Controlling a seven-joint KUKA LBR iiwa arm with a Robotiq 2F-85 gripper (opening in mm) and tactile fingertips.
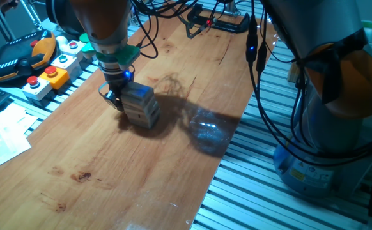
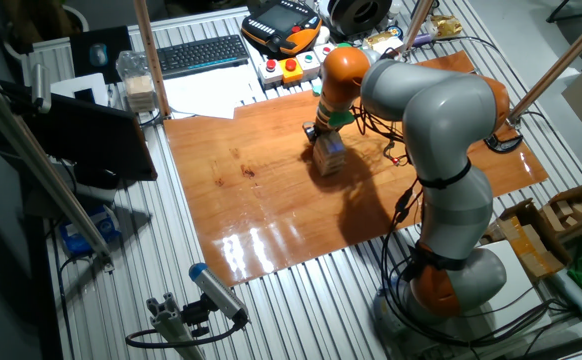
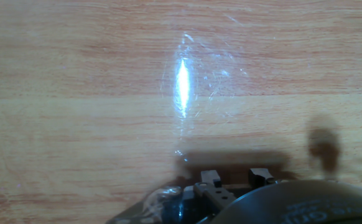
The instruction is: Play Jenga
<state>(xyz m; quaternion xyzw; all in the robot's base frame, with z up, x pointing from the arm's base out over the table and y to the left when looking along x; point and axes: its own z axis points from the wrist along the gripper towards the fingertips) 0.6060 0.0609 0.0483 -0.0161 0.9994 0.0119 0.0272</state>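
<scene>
The Jenga tower (image 1: 141, 105) stands on the wooden board (image 1: 109, 172), a little toward ten o'clock of the board's middle in one fixed view, and well apart from the push-button boxes (image 1: 52, 73) off the board's edge at nine to ten o'clock. The gripper (image 1: 114, 97) is low at the tower's nine o'clock side, its dark fingertips just beside or touching the lower layers; I cannot tell which. In the other fixed view the gripper (image 2: 320, 134) sits at about eleven o'clock of the tower (image 2: 328, 155), again pressed close. How the jaws stand I cannot tell: the hand view shows only bare board (image 3: 106, 93), a glare streak and two small dark parts at the bottom edge, with no block in sight, and both fixed views are too coarse to show any gap between the fingers. The main risk, as I judge it, is a topple: the stack is small and light, so a sideways push landing across two layers instead of one block would likely slide or tip the whole tower toward three o'clock. A finger catching a neighbouring block could twist the layers out of line. With the hand camera blind to the blocks, aim is hard to check, and the arm's bulk hides the contact side
</scene>
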